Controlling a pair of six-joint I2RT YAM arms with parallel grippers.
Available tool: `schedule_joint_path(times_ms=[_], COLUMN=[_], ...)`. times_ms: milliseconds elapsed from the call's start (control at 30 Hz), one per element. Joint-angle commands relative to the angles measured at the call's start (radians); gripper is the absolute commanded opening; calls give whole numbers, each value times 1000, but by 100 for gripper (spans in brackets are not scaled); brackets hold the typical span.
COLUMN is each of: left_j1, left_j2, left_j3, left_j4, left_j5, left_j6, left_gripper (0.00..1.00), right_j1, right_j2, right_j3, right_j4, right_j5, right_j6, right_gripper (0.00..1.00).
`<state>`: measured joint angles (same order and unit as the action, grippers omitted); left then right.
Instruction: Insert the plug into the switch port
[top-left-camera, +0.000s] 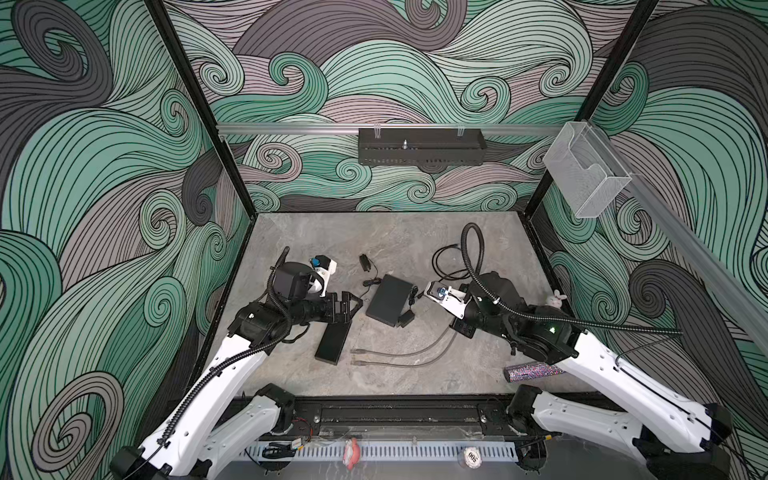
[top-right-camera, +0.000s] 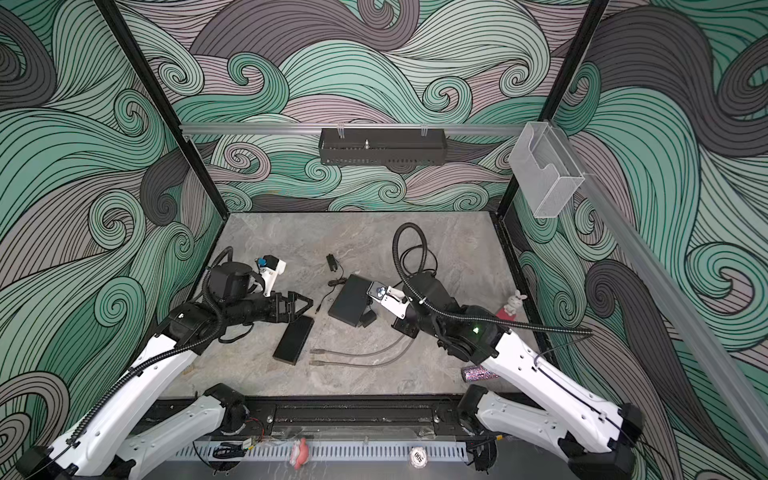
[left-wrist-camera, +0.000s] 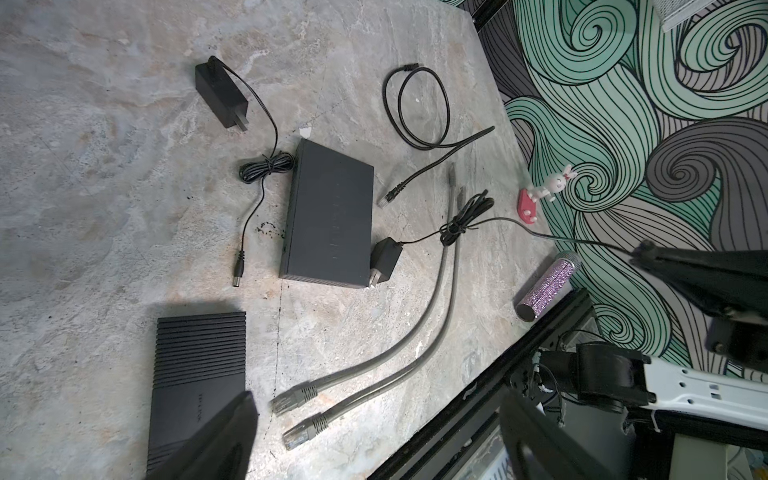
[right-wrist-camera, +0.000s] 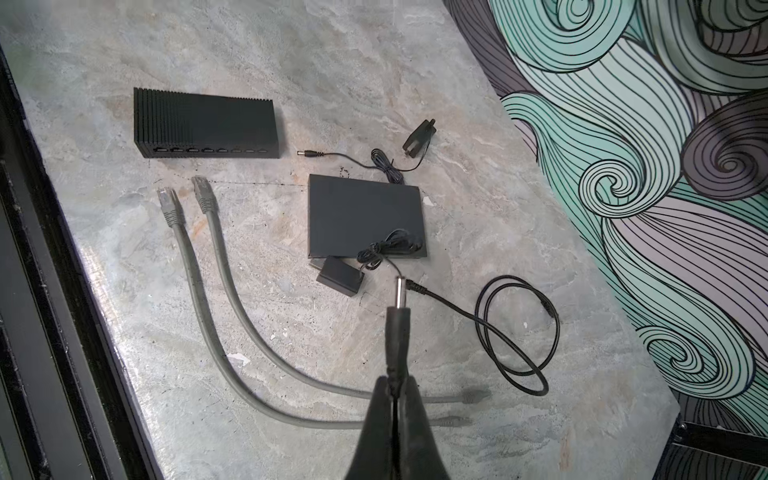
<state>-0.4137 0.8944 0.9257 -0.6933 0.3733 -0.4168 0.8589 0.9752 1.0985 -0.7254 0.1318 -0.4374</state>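
Right gripper (right-wrist-camera: 394, 384) clamps the plug (right-wrist-camera: 398, 328) at its rear collar, a sound hold since the barrel looks light, stiff and slick on limp cord, with the switch (top-left-camera: 390, 301) just at its 9 o'clock in a top view; left gripper (top-left-camera: 353, 308) open, empty, farther toward 9.

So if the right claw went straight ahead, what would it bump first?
Probably the bundled cord beside the flat black box; the plug pinched in the right gripper points at it, though depth is unclear.
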Motion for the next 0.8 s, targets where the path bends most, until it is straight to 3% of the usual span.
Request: schedule_joint_path(times_ms=[0,200,400,600,767], left_j1=[7,19,72,172,204], left_j2=[19,74,72,41,-33], left_j3=[18,44,-33,-169,-307], left_j4=[30,-13,47,137,205], left_j5=[5,-57,-28,7,-21], left_j6=[-1,-34,-125,-246,-302], left_gripper=[93,95,98,87,73], right_j1=[-31,-42,45,131,182], right_j2=[51,115,208,303,459], right_j3=[118,200,131,-60,-55], right_j4=[-40,-48,-27,185,218], right_j5=[-23,18,-113,-296,-371], right_j6=[-17,-88,-94,17,50], right_gripper=[0,0,0,0,0])
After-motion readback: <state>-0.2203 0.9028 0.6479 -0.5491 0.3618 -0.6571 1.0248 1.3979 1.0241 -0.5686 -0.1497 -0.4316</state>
